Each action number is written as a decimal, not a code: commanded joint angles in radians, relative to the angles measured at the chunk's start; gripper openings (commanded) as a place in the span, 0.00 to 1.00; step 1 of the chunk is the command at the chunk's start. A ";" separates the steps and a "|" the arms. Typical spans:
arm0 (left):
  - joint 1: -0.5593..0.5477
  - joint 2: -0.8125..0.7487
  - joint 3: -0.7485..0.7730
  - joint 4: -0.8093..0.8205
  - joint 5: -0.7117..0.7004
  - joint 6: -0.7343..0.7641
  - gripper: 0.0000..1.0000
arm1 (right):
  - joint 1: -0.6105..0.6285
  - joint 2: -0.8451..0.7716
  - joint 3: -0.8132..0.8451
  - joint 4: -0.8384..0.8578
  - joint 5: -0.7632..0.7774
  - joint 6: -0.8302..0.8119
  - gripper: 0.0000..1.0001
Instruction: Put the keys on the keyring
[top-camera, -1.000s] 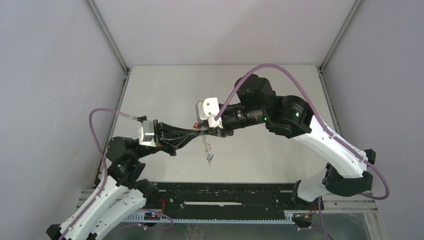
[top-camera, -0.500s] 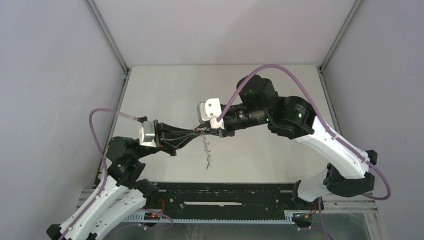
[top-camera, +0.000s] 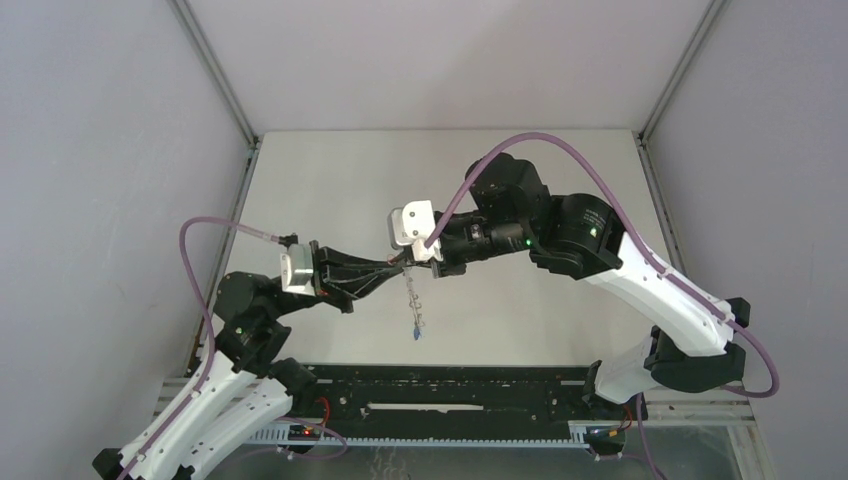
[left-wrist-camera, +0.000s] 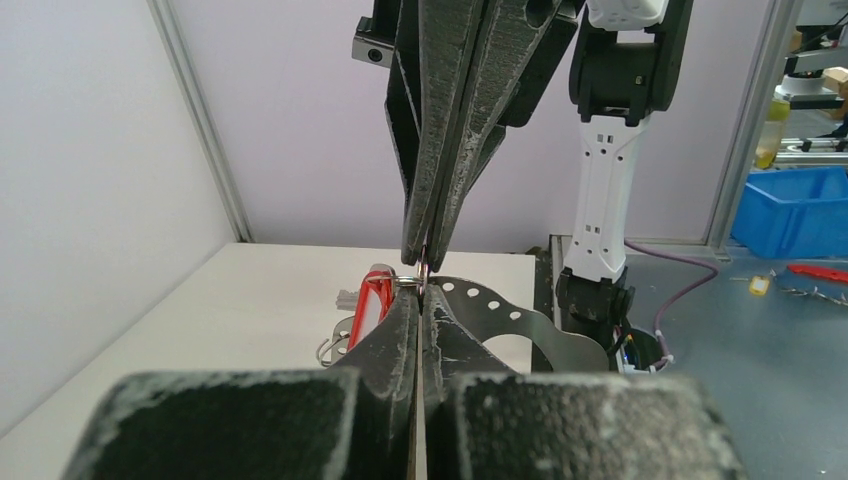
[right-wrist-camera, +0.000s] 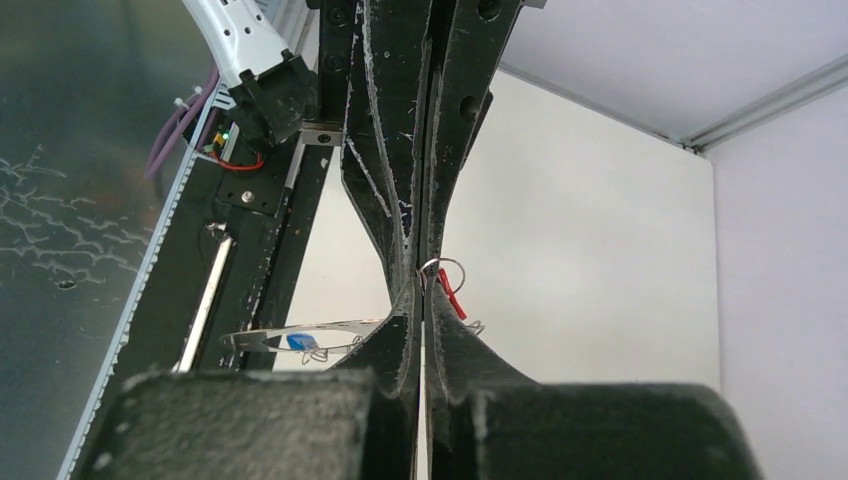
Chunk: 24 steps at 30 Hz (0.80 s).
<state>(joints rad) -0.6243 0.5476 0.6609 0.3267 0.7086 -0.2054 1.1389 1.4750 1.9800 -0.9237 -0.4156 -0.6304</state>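
Note:
My left gripper (top-camera: 393, 265) and right gripper (top-camera: 412, 258) meet tip to tip above the table, both shut. The keyring (top-camera: 411, 298), a thin grey band with small holes, hangs down from where they meet. In the left wrist view the keyring (left-wrist-camera: 490, 300) curves right from my left gripper (left-wrist-camera: 421, 292), which pinches its rim. The red key (left-wrist-camera: 375, 300) hangs just left of the tips on a small wire loop. In the right wrist view my right gripper (right-wrist-camera: 423, 287) pinches that wire loop, with the red key (right-wrist-camera: 451, 298) beside it. The blue key (right-wrist-camera: 297, 341) sits on the keyring (right-wrist-camera: 270, 333) and also shows in the top view (top-camera: 415, 333).
The pale table (top-camera: 340, 190) lies under both arms, walled by grey panels at the sides and back. A black rail (top-camera: 450, 390) runs along the near edge between the arm bases.
The right gripper has closed. The hanging keyring has swung, and its lower end with the blue key now hangs a little lower and straighter.

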 joint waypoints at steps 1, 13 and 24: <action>-0.005 -0.008 0.008 0.046 -0.014 0.026 0.00 | 0.022 0.008 0.037 -0.013 0.044 -0.006 0.00; -0.005 -0.066 0.046 -0.222 0.057 0.297 0.51 | -0.030 -0.022 0.019 -0.024 -0.045 0.080 0.00; -0.005 -0.146 0.068 -0.374 -0.055 0.673 0.58 | -0.059 -0.010 0.008 -0.093 -0.164 0.150 0.00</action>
<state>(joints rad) -0.6262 0.4000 0.6632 -0.0044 0.7040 0.2726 1.0859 1.4631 1.9564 -0.9852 -0.5186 -0.5240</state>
